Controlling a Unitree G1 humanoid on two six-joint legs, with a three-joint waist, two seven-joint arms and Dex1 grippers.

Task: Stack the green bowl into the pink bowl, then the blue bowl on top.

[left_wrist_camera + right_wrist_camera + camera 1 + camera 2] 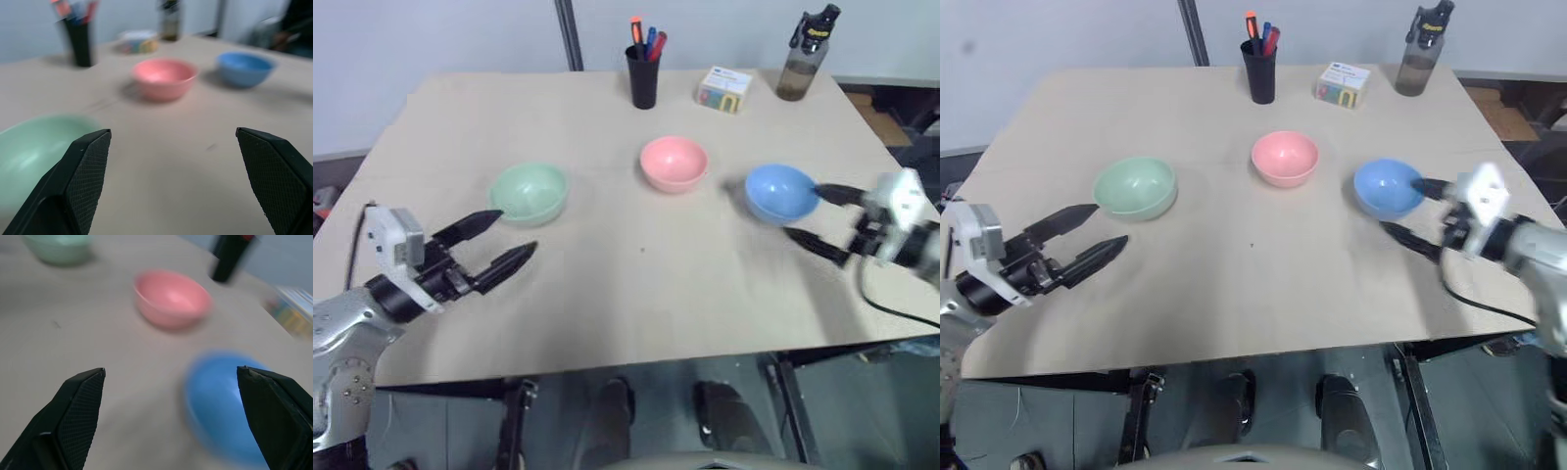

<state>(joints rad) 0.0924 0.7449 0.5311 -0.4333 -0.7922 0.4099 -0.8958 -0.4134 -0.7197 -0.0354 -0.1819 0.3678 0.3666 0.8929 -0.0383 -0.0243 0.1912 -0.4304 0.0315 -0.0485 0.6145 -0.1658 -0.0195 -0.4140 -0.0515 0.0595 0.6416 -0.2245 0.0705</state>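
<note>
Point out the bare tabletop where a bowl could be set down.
Widest free patch: the near table, in front of the green bowl, pink bowl and blue bowl, between the left gripper and right gripper. The far-left corner is bare too. Crowded: behind the pink bowl, around the pen cup, small box and bottle.

green bowl: matt plastic, smooth
pink bowl: matt plastic, smooth
blue bowl: matt plastic, smooth
table: beige, matt, smooth surface
left gripper fingers: black, fine cross-hatched pad texture
bottle: translucent smoky plastic
</note>
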